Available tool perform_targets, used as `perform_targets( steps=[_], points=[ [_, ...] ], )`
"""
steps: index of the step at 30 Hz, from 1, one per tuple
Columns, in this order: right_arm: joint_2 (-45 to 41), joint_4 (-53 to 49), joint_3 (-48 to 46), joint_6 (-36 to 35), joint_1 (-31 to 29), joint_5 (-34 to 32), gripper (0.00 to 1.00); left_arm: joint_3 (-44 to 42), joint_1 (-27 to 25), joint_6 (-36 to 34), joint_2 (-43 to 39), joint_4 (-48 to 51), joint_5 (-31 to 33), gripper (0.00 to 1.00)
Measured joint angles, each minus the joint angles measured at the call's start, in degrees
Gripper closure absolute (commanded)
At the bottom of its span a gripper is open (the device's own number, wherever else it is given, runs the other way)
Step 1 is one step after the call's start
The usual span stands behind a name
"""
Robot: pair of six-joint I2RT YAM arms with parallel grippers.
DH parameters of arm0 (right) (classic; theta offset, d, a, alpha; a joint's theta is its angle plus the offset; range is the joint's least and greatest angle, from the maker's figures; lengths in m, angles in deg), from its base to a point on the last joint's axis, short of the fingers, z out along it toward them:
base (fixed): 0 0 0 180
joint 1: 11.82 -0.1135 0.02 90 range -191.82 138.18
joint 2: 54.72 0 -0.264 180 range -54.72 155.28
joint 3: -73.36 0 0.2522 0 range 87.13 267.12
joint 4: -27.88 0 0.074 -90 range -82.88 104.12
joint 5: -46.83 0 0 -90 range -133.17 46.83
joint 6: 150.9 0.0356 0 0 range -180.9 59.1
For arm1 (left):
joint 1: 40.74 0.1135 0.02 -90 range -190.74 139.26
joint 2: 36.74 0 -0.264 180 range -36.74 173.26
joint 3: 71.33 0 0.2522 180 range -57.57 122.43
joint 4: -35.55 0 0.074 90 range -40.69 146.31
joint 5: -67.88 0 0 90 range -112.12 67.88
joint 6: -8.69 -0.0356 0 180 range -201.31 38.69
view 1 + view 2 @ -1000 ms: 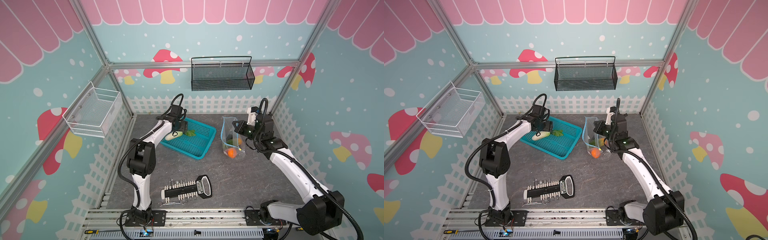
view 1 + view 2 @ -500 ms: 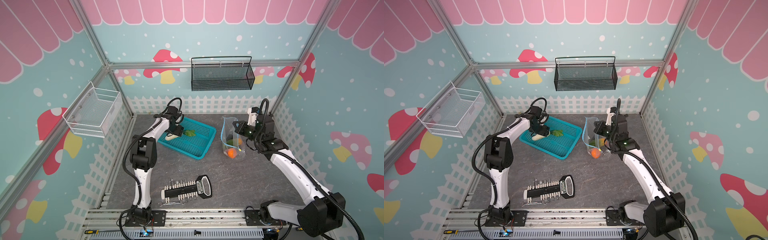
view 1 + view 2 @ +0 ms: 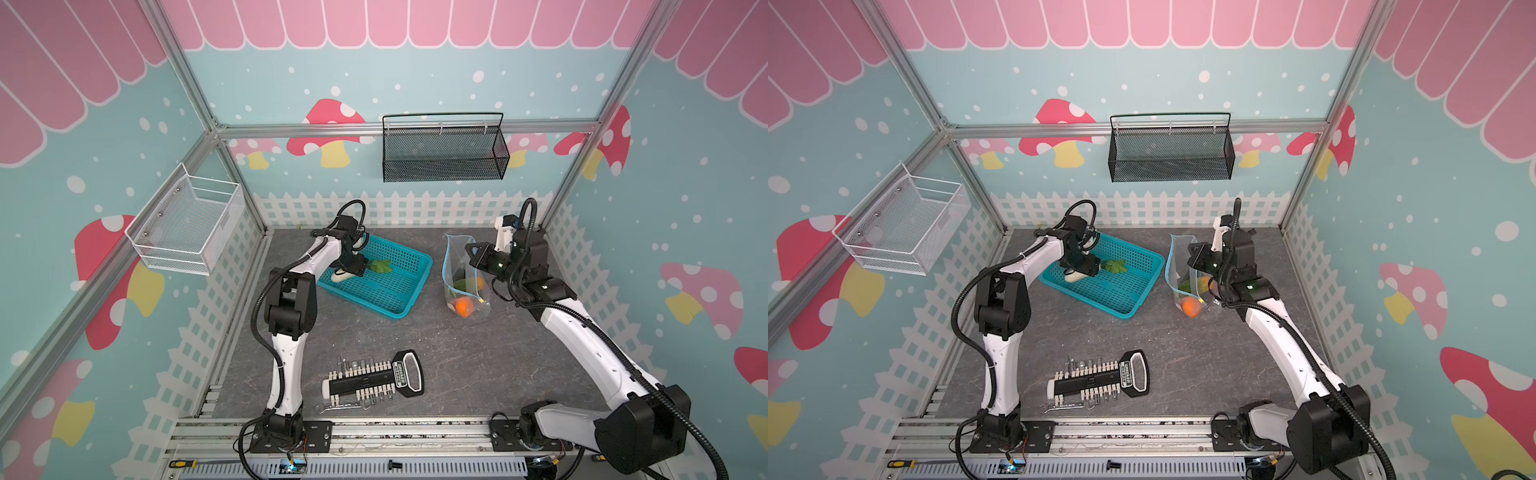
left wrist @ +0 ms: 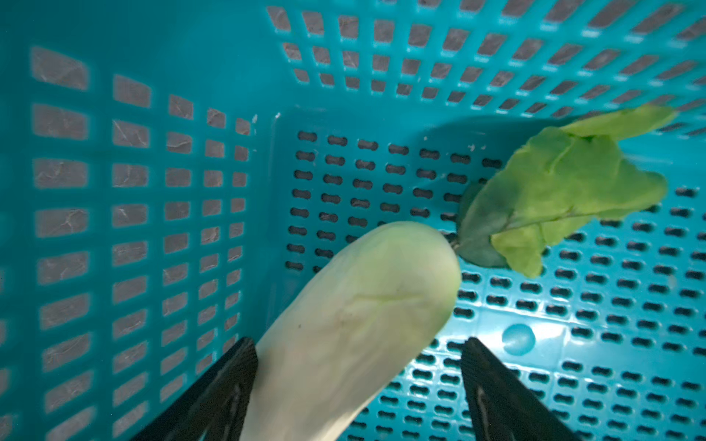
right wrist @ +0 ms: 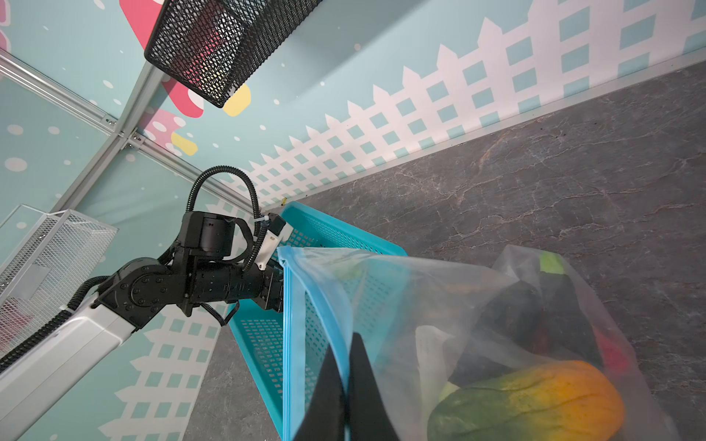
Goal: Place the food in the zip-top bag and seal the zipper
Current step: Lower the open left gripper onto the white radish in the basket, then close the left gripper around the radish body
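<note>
In a top view the left gripper (image 3: 353, 269) hangs in the far-left corner of the teal basket (image 3: 376, 297) over the white radish. The zip-top bag (image 3: 456, 266) stands to the right, apart from the basket, with other food (image 3: 462, 306) inside and the right gripper (image 3: 468, 254) at its edge.

In the left wrist view the jaws are open astride the radish's pale root, one of the fingers (image 4: 229, 389) against it and the other clear. Closing this off-centre could push the smooth root sideways into the basket wall (the floppy leaves offer no firm hold).

In the right wrist view the jaws are closed on the bag's film beside the zipper (image 5: 289, 343). The mouth looks narrow, so a long radish could snag the rim and tug the thin plastic from the pinch.
</note>
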Motion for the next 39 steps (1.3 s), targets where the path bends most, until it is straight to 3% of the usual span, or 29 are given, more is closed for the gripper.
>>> perform_targets(
  steps=[5, 9, 13, 26, 39],
  points=[
    [0.0, 0.0, 0.0, 0.0, 0.0, 0.0, 0.98, 0.1, 0.2, 0.3, 1.2, 0.3, -1.0, 0.17],
    [0.0, 0.0, 0.0, 0.0, 0.0, 0.0, 0.97, 0.1, 0.2, 1.4, 1.2, 0.4, -3.5, 0.31],
    [0.0, 0.0, 0.0, 0.0, 0.0, 0.0, 0.97, 0.1, 0.2, 2.7, 1.2, 0.6, -6.1, 0.36],
    [0.0, 0.0, 0.0, 0.0, 0.0, 0.0, 0.97, -0.2, -0.8, 3.3, 1.3, 0.7, -6.7, 0.36],
    [-0.3, -0.1, 0.0, 0.0, 0.0, -0.1, 0.97, -1.7, -1.1, 6.2, 0.6, 0.3, -9.5, 0.59]
  ],
)
